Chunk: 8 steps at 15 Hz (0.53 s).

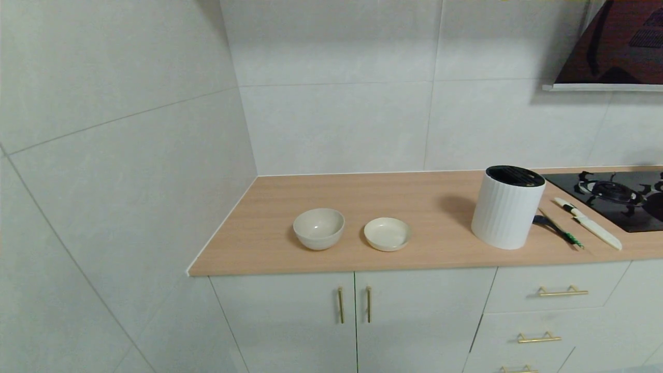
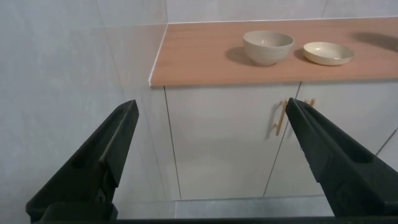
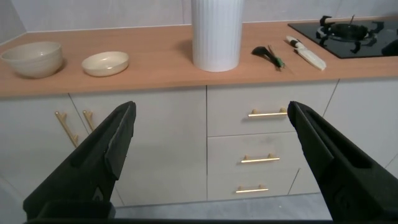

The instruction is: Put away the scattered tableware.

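worktop: wood-look worktop (image 1: 424, 199) ran left to right along a tiled wall (image 1: 336, 119), its left end in the corner.
bowl: deep cream bowl (image 1: 318, 228) stood upright on the left part of the worktop, toward the near edge, nothing visible inside.
dish: shallow cream dish (image 1: 387, 233) sat just right of the bowl, apart from it, upright.
holder: white ribbed holder (image 1: 506, 207) with a black slotted top stood upright, right of the dish and well apart from it.
utensil: thin dark utensil (image 1: 557, 229) with a green end lay flat just right of the holder; contact with the holder's base could not be told.
knife: white knife (image 1: 588, 223) lay flat right of the utensil, beside the hob's near left corner.
hob: black gas hob (image 1: 616, 194) was set into the far right of the worktop.
hood: dark hood (image 1: 616, 46) hung above the hob.
cabinet doors: two cabinet doors (image 1: 290, 321) with gold handles stood below the bowl and dish.
drawers: drawers (image 1: 562, 292) with gold handles stood below the holder.
left gripper: left gripper (image 2: 210, 109) hung low in front of the cabinet doors, jaws spread wide, holding nothing.
right gripper: right gripper (image 3: 211, 109) hung low in front of the drawers, jaws spread wide, holding nothing.
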Motion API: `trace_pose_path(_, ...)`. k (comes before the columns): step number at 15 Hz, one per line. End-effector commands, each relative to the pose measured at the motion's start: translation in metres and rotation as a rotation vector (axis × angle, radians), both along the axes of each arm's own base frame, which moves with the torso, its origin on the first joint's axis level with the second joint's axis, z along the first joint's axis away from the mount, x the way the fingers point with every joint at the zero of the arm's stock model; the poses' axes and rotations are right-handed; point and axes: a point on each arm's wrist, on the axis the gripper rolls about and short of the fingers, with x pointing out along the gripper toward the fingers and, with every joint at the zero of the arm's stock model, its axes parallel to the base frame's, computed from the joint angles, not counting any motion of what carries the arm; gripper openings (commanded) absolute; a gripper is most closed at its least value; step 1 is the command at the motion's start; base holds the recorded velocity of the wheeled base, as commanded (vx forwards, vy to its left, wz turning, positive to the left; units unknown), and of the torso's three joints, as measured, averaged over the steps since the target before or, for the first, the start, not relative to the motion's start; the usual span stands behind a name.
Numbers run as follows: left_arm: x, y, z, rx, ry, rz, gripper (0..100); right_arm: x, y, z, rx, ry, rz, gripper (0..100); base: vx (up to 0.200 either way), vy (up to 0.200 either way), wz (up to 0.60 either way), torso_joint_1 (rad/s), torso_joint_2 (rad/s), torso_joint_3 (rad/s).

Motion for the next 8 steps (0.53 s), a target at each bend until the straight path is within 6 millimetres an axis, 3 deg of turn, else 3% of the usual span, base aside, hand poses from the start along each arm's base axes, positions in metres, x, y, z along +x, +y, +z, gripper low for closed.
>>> trace_pose_path(1, 0.0000, 0.0000, 0.0000, 0.000, 0.000, 0.000, 100, 0.0001, 0.0000, 0.0001, 0.001, 0.001, 0.000, 100, 0.000, 0.000, 0.00, 0.000, 0.00, 0.000)
trace_pose_path(8, 0.0000, 0.0000, 0.0000, -0.001, 0.000, 0.000, 100, 0.0001, 0.0000, 0.0001, 0.001, 0.001, 0.000, 100, 0.000, 0.000, 0.00, 0.000, 0.00, 0.000)
